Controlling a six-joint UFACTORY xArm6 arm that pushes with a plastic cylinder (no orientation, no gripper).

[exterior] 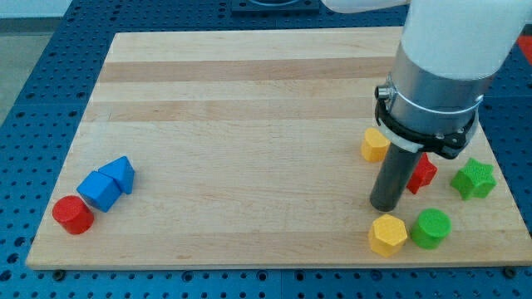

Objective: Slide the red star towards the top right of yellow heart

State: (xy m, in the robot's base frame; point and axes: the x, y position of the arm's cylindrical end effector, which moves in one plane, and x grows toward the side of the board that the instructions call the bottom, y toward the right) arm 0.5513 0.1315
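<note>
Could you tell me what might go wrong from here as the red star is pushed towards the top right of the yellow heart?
1. My tip sits at the red star's left edge, and the rod hides part of the star, so contact may be off-centre and the star may spin away.
2. The green star lies just right of the red star; a rightward push could knock it towards the board's edge.
3. Both yellow blocks look similar; the heart could be misidentified.

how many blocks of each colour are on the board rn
red: 2, a cylinder at the view's left and a star partly behind my tip
blue: 2
yellow: 2
green: 2, a star and a cylinder
total: 8
</note>
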